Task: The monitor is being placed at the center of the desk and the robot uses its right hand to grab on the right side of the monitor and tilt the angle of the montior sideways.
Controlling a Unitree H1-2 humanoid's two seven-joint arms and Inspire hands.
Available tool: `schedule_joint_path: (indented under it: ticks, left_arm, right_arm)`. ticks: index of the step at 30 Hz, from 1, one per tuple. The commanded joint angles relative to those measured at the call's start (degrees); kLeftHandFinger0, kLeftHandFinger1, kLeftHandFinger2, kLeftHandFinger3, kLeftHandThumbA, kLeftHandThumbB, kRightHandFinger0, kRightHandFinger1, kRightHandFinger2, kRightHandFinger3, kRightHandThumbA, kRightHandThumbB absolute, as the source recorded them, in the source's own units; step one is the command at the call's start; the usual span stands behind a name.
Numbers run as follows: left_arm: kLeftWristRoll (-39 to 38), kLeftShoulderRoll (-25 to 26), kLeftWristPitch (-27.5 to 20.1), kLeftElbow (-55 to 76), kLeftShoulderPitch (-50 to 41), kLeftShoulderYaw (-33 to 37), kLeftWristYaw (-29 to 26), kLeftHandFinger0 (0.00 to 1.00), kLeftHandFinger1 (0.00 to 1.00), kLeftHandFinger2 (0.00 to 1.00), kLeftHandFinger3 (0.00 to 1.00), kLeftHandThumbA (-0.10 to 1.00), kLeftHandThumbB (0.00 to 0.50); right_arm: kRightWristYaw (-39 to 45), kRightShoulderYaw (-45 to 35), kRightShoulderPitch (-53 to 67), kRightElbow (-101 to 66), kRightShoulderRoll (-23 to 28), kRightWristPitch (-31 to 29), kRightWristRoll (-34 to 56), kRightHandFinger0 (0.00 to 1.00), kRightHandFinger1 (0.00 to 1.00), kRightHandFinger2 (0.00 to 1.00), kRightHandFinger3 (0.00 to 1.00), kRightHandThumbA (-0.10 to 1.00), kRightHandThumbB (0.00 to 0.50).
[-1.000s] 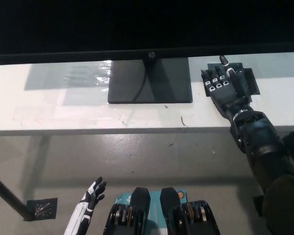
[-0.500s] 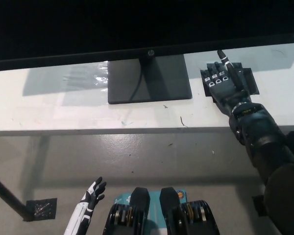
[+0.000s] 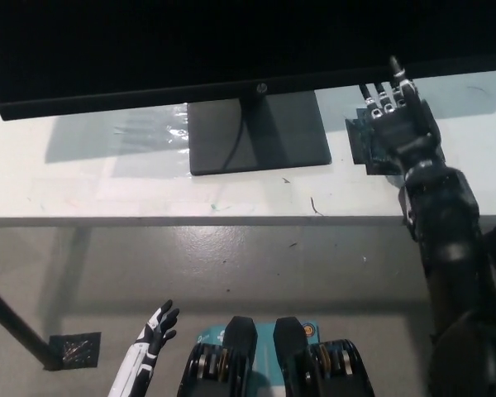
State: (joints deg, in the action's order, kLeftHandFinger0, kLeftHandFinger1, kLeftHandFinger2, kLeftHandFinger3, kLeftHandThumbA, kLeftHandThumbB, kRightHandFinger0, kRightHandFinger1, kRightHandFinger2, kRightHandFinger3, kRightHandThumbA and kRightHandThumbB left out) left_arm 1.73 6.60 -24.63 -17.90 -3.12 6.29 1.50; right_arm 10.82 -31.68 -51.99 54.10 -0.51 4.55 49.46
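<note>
Right robot hand [image 3: 401,124], fingers spread, has risen to the monitor [image 3: 231,50] bottom edge; left robot hand [image 3: 153,331] rests open.

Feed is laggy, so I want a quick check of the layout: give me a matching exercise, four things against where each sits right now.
Things:
1. monitor
2. monitor base
3. right hand
4. left hand

Places:
A. low at the picture's lower left, resting off the desk
B. flat on the desk under the screen's middle
C. across the top of the view
D. at the screen's lower right edge, fingers reaching up to it

Pairs: 1-C, 2-B, 3-D, 4-A
</note>
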Motion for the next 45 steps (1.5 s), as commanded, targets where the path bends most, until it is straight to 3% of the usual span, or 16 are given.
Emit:
schedule_joint_path:
  ticks: [1, 3, 8, 9, 14, 18, 21, 30, 31, 32, 33, 37, 38, 40, 42, 45]
  left_arm:
    - [0.4, 0.5, -2.3, 1.8, 0.5, 0.2, -0.2, 1.00, 1.00, 1.00, 1.00, 1.00, 0.266]
    - [0.3, 0.4, -2.3, 1.4, 0.5, 0.1, -0.3, 1.00, 1.00, 1.00, 1.00, 1.00, 0.281]
    - [0.2, 0.5, -2.3, 1.3, 0.1, 0.0, -0.2, 1.00, 1.00, 1.00, 1.00, 1.00, 0.289]
    - [0.3, 0.4, -2.3, 1.2, 0.2, 0.1, -0.3, 1.00, 1.00, 1.00, 1.00, 1.00, 0.299]
    - [0.6, 0.0, -2.3, 1.0, 0.1, 0.4, -0.6, 1.00, 1.00, 1.00, 1.00, 1.00, 0.304]
    - [1.1, 0.4, -2.3, 1.1, 0.5, 0.6, -0.6, 1.00, 1.00, 1.00, 1.00, 1.00, 0.307]
    - [1.0, 0.6, -2.3, 1.0, 1.1, 0.4, -0.5, 1.00, 1.00, 1.00, 1.00, 1.00, 0.312]
    - [1.4, 0.6, -2.3, 0.8, 1.1, 0.7, -0.6, 1.00, 1.00, 1.00, 1.00, 1.00, 0.329]
    - [1.2, 0.6, -2.3, 1.0, 1.2, 0.5, -0.6, 1.00, 1.00, 1.00, 1.00, 1.00, 0.342]
    - [1.7, 0.6, -2.3, 1.0, 1.3, 0.7, -0.9, 1.00, 1.00, 1.00, 1.00, 1.00, 0.338]
    - [1.9, 0.7, -2.3, 1.1, 1.3, 0.9, -1.0, 1.00, 1.00, 1.00, 1.00, 1.00, 0.337]
    - [1.8, 0.8, -2.3, 1.2, 1.2, 0.9, -0.8, 1.00, 1.00, 1.00, 1.00, 1.00, 0.335]
    - [1.7, 0.7, -2.3, 1.2, 1.1, 0.9, -0.7, 1.00, 1.00, 1.00, 1.00, 1.00, 0.337]
    - [2.4, 0.9, -2.3, 1.2, 1.0, 1.1, -1.4, 1.00, 1.00, 1.00, 1.00, 1.00, 0.334]
    - [2.4, 1.0, -2.3, 1.3, 0.7, 1.1, -1.3, 1.00, 1.00, 1.00, 1.00, 1.00, 0.337]
    - [2.1, 0.9, -2.3, 1.3, 0.9, 1.0, -0.9, 1.00, 1.00, 1.00, 1.00, 1.00, 0.342]
  right_arm:
    - [4.1, 12.3, 20.8, -58.4, -5.5, 12.7, 6.5, 1.00, 1.00, 1.00, 1.00, 1.00, 0.401]
    - [6.2, 15.5, 29.2, -69.9, -4.2, 13.2, 7.3, 1.00, 1.00, 1.00, 1.00, 1.00, 0.389]
    - [8.1, 17.9, 34.4, -76.5, -2.7, 11.3, 6.0, 1.00, 1.00, 1.00, 1.00, 1.00, 0.383]
    - [8.7, 18.4, 37.9, -81.7, -2.2, 10.3, 6.7, 1.00, 1.00, 1.00, 1.00, 1.00, 0.406]
    - [10.3, 20.2, 42.5, -88.1, -0.8, 7.6, 6.9, 1.00, 1.00, 1.00, 1.00, 1.00, 0.407]
    - [10.9, 23.5, 47.2, -93.9, -0.7, 5.4, 2.0, 1.00, 1.00, 1.00, 1.00, 1.00, 0.415]
    - [15.9, 28.0, 52.8, -98.0, -1.4, -1.4, -7.0, 1.00, 1.00, 1.00, 1.00, 1.00, 0.436]
    - [18.6, 33.8, 59.7, -101.9, -1.4, -7.0, -13.1, 1.00, 1.00, 1.00, 1.00, 1.00, 0.486]
    - [19.9, 34.9, 60.2, -97.9, -2.0, -10.7, -16.5, 1.00, 1.00, 1.00, 1.00, 1.00, 0.464]
    - [19.8, 35.2, 61.0, -91.4, -4.0, -19.2, -25.6, 1.00, 1.00, 1.00, 1.00, 1.00, 0.439]
    - [18.3, 35.0, 61.7, -89.0, -4.5, -22.0, -30.0, 1.00, 1.00, 1.00, 1.00, 1.00, 0.407]
    - [15.8, 35.8, 62.1, -87.7, -4.3, -23.5, -32.8, 1.00, 1.00, 1.00, 1.00, 1.00, 0.398]
    - [12.1, 33.0, 60.0, -75.8, -4.8, -30.6, -40.7, 1.00, 1.00, 1.00, 1.00, 1.00, 0.278]
    - [6.6, 31.7, 58.7, -67.5, -4.3, -31.5, -46.6, 1.00, 1.00, 1.00, 1.00, 1.00, 0.318]
    - [3.1, 31.8, 57.2, -59.3, -3.2, -31.5, -48.5, 1.00, 1.00, 1.00, 1.00, 1.00, 0.251]
    - [0.2, 32.9, 55.9, -52.5, -1.9, -31.5, -49.9, 1.00, 1.00, 1.00, 1.00, 1.00, 0.248]
